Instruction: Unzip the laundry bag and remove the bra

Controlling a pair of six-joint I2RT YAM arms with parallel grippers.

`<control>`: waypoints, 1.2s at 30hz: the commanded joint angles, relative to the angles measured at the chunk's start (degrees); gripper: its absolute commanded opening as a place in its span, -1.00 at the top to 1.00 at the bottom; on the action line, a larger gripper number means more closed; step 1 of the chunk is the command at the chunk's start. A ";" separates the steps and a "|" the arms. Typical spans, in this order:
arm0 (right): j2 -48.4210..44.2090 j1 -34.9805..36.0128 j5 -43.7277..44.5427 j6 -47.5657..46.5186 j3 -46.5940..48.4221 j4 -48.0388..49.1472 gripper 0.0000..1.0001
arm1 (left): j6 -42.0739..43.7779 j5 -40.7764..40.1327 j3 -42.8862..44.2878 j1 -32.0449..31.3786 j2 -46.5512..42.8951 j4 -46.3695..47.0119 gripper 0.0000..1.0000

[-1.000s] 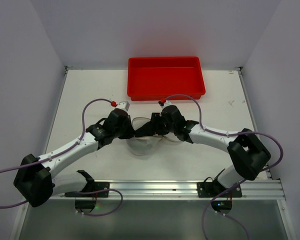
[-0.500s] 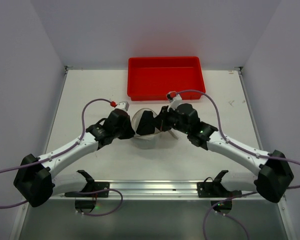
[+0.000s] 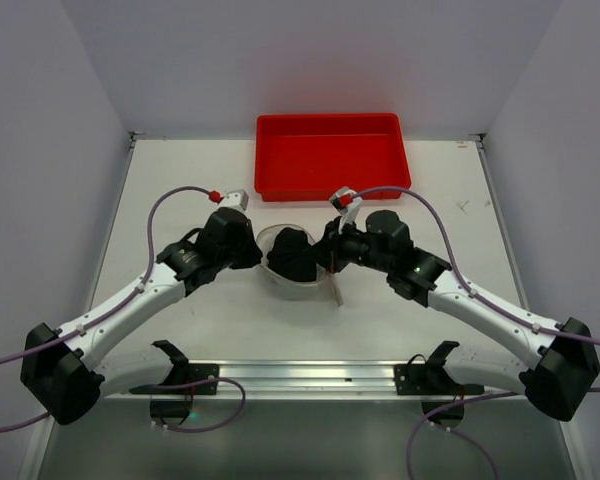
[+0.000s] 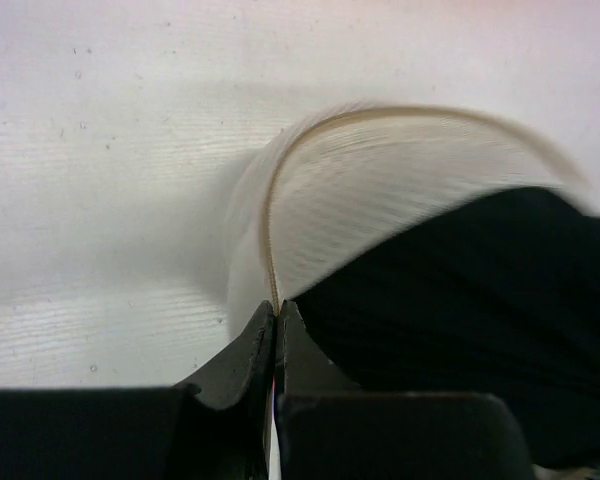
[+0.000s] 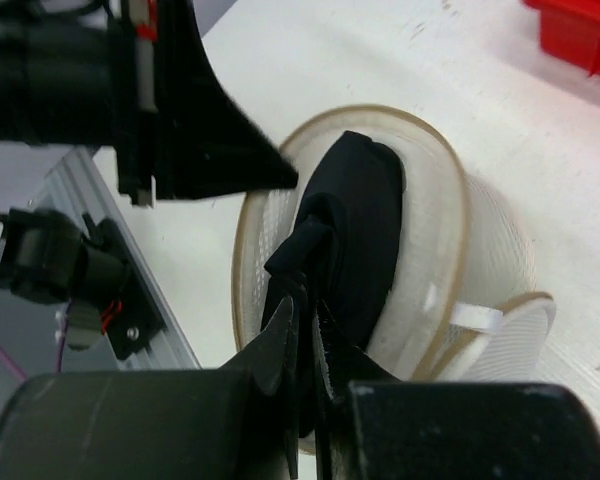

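Black bra (image 5: 358, 225) pinched by closed right end effector (image 5: 306, 300); left end effector (image 4: 277, 322) clamps laundry bag (image 4: 380, 190) rim.

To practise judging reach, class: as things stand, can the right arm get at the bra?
Likely yes. The bag lies open, and the right gripper is shut on the bra, while the left gripper pinches the bag's rim.
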 commanded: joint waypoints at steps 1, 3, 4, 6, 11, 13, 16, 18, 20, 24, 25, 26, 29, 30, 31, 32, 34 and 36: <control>1.60 0.40 -9.89 -3.31 0.14 0.73 1.00 | 1.57 -1.40 4.62 0.49 -2.57 -0.21 1.00; 1.77 1.10 -12.96 -3.74 -0.40 2.58 1.00 | 1.83 -0.26 6.11 0.49 -1.61 -0.21 1.00; 1.95 1.45 -13.24 -4.26 -0.05 2.15 1.00 | 1.92 0.01 6.64 0.49 -1.17 -0.21 1.00; 2.04 1.98 -12.81 -5.06 0.39 1.88 1.00 | 2.10 0.97 7.09 0.49 -0.02 0.49 1.00; -2.51 1.98 -9.39 -5.24 0.22 3.11 1.00 | 2.01 1.06 6.21 0.49 2.00 0.06 1.00; -4.37 1.98 -3.44 -4.19 -0.04 3.72 1.00 | 1.75 2.03 4.03 0.49 1.48 1.02 1.00; -8.15 1.81 1.95 -3.13 -0.31 4.25 1.00 | 1.40 1.24 1.03 0.58 -0.28 0.68 1.00; -10.86 1.54 5.38 -1.99 -0.31 5.21 1.00 | 1.40 0.63 -0.12 0.58 -1.33 0.32 1.00; -12.63 1.37 7.40 -1.02 -0.83 6.61 1.00 | 0.87 0.71 -1.96 0.58 -2.21 0.67 1.00; -15.88 1.11 12.23 1.62 -2.77 13.29 1.00 | -0.10 2.29 -5.21 0.58 -3.01 2.60 1.00; -16.41 0.93 13.11 2.05 -2.77 13.83 1.00 | -0.27 2.21 -6.35 0.58 -3.09 3.13 1.00; -16.33 0.15 13.65 2.49 -1.99 14.18 1.00 | -0.45 2.12 -6.80 0.58 -3.44 3.31 1.00; -14.15 -3.27 15.23 2.32 1.87 13.48 1.00 | -0.63 1.15 -7.85 0.58 -3.45 3.49 1.00; -13.35 -4.25 15.15 2.15 3.11 13.04 1.00 | -0.63 0.63 -7.94 0.58 -3.36 3.49 1.00; -12.38 -5.39 15.23 2.06 4.25 12.95 1.00 | -0.63 0.54 -7.86 0.67 -3.18 3.31 1.00; -10.37 -7.40 15.23 1.80 6.61 12.95 1.00 | -0.54 0.45 -7.94 0.67 -3.01 3.31 1.00; -7.64 -9.52 15.06 1.27 9.69 12.43 1.00 | -0.45 0.36 -7.86 0.76 -2.92 3.48 1.00; -2.64 -12.51 14.53 0.57 14.35 12.60 1.00 | -0.54 0.53 -7.86 0.93 -2.74 3.66 1.00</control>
